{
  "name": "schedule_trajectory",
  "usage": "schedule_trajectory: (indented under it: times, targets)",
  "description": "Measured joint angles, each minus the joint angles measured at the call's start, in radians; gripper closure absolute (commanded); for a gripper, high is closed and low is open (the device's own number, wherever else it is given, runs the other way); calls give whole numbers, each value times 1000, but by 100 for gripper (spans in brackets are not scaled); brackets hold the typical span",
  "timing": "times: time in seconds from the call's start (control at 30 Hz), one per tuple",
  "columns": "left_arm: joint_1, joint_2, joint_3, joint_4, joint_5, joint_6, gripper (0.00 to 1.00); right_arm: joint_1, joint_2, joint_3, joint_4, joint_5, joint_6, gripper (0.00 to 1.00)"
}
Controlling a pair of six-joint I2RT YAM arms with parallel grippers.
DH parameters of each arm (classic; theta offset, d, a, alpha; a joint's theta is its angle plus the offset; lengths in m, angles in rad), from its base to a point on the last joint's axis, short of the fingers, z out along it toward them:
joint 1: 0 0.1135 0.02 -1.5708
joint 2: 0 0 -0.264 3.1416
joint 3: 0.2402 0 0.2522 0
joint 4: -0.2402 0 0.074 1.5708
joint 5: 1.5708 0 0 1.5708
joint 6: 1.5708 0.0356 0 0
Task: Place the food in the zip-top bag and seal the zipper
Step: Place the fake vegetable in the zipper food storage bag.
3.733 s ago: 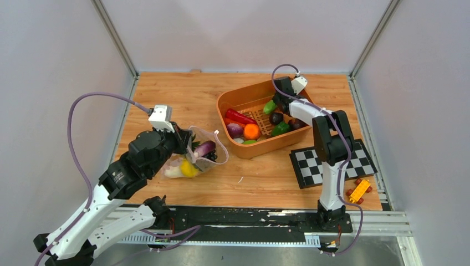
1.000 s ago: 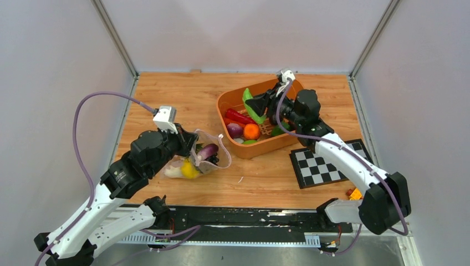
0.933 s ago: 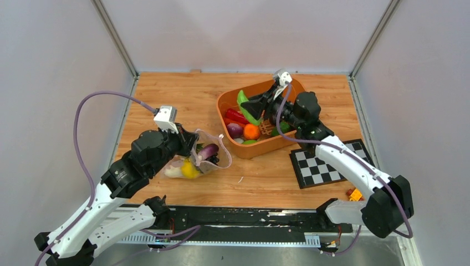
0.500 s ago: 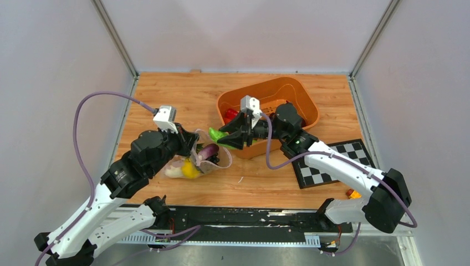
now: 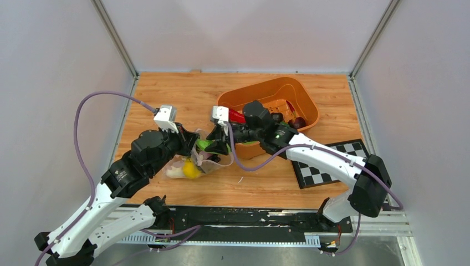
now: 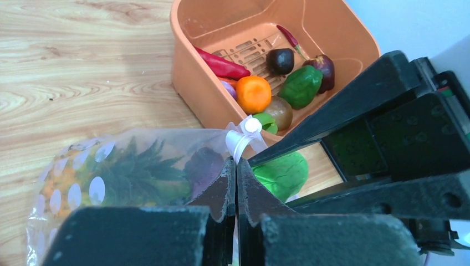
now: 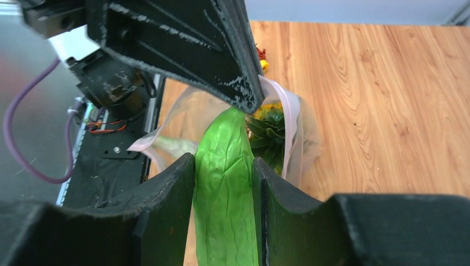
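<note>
The clear dotted zip-top bag point(image 5: 185, 165) lies left of centre, with a pineapple point(image 6: 127, 166), a purple piece point(image 6: 202, 166) and a yellow lemon point(image 5: 191, 169) inside. My left gripper point(image 5: 194, 145) is shut on the bag's mouth edge point(image 6: 236, 166), holding it up. The pinkish zipper point(image 7: 289, 127) curves round the open mouth. My right gripper point(image 5: 213, 145) is shut on a long green vegetable point(image 7: 224, 183), whose tip is at the bag's mouth, just under the left fingers point(image 7: 183, 44). More food lies in the orange tub point(image 5: 266, 91): an orange point(image 6: 253, 93), a green pepper point(image 6: 301, 86), a red chili point(image 6: 221, 64).
The orange tub stands behind and to the right of the right gripper, close to the bag. A black-and-white checkered mat point(image 5: 327, 160) lies at the right, partly under the right arm. Grey walls close in the table on three sides.
My right gripper has carried the green vegetable from over the tub leftward to the bag's mouth. The left gripper has kept its hold on the bag.
</note>
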Motion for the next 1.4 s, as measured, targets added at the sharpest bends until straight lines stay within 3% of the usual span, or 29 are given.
schedule_trajectory:
  times: [0.27, 0.4, 0.47, 0.7, 1.1, 1.4]
  targets:
    - [0, 10, 0, 11, 12, -2, 99, 76, 92, 121, -122, 270, -8, 75]
    - [0, 10, 0, 11, 11, -3, 99, 114, 153, 220, -212, 381, -32, 63]
    - [0, 11, 0, 11, 11, -3, 99, 129, 171, 242, -235, 413, -46, 52]
    - [0, 11, 0, 11, 7, -3, 99, 138, 172, 241, -259, 387, -63, 33]
    - [0, 9, 0, 12, -1, -3, 99, 103, 38, 154, -230, 340, -23, 22]
    - [0, 13, -1, 18, 0, -3, 99, 12, -123, 34, -212, 295, -9, 29]
